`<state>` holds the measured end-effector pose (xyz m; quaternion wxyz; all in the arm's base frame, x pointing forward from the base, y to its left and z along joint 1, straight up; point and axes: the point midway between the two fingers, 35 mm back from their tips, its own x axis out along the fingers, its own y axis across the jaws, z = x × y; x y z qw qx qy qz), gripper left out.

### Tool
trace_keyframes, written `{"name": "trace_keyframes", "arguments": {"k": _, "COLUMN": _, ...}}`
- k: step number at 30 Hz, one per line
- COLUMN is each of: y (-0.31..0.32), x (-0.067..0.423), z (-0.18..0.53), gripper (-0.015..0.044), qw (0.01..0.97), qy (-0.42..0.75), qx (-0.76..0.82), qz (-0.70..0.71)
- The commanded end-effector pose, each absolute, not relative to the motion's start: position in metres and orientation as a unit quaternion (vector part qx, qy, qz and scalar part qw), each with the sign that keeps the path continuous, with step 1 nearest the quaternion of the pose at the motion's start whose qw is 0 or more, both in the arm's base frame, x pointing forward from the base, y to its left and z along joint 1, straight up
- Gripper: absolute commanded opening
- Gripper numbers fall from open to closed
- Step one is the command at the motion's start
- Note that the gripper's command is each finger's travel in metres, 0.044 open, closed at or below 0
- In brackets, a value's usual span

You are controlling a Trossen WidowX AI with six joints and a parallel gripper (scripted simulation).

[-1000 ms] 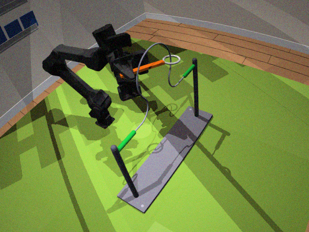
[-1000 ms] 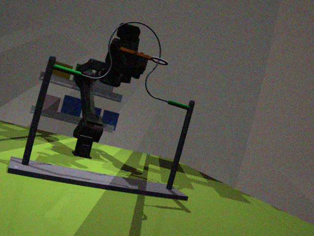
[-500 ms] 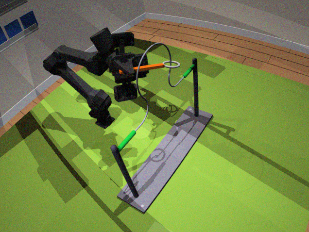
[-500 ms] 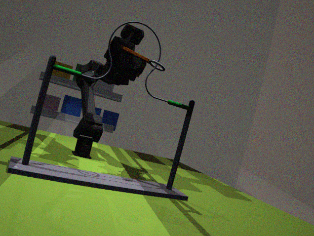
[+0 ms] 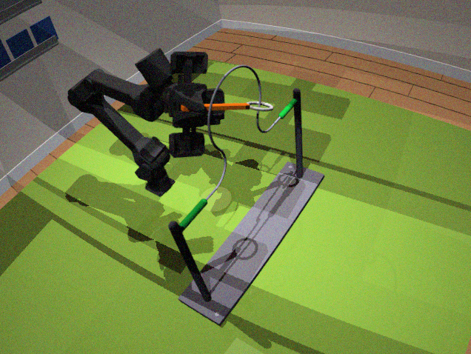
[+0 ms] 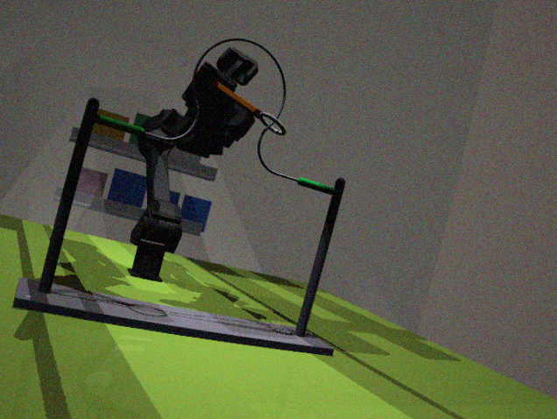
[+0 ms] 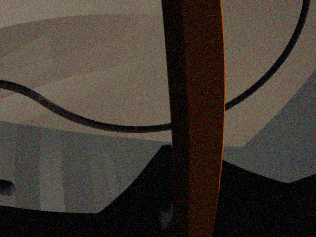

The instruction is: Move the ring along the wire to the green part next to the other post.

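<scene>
One arm works this scene. Read the top view from left to right.

1. Gripper: clamped on the near end of the handle. The wrist view shows the handle running straight out from the jaws, with grey wire crossing behind it.

2. Handle axis: it lies almost level in the top view and points right, away from the gripper and toward the far post. In the exterior view the handle slopes down toward the ring.

3. Ring: it sits at the right tip of the handle, high above the base plate. The grey wire passes through it on the descending side of the large loop. Whether a gap remains all round the wire cannot be told at this size.

4. Goal: the far green part lies just right of and below the ring, beside the far post. Between them the wire dips into a tight bend and then rises.

5. Judgement: the coming move must follow that bend down and then right. The ring plane should stay square to the wire.

6. Room: open space lies right of and above the ring. The post and the green part bound the end of travel, and contact with these is permitted. The near green part and near post are well apart from the ring.
</scene>
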<state>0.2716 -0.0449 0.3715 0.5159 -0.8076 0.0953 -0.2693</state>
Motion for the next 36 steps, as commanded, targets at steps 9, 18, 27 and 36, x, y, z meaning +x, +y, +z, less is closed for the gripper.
{"name": "trace_keyframes", "arguments": {"k": 9, "y": -0.052, "x": 0.271, "z": 0.36, "gripper": -0.015, "qw": 0.523, "qy": 0.097, "qx": -0.803, "qz": -0.27}}
{"name": "trace_keyframes", "arguments": {"k": 18, "y": -0.06, "x": 0.272, "z": 0.341, "gripper": -0.015, "qw": 0.569, "qy": 0.113, "qx": -0.771, "qz": -0.262}}
{"name": "trace_keyframes", "arguments": {"k": 27, "y": -0.065, "x": 0.272, "z": 0.312, "gripper": -0.015, "qw": 0.64, "qy": 0.137, "qx": -0.714, "qz": -0.248}}
{"name": "trace_keyframes", "arguments": {"k": 36, "y": -0.065, "x": 0.273, "z": 0.279, "gripper": -0.015, "qw": 0.714, "qy": 0.163, "qx": -0.641, "qz": -0.229}}
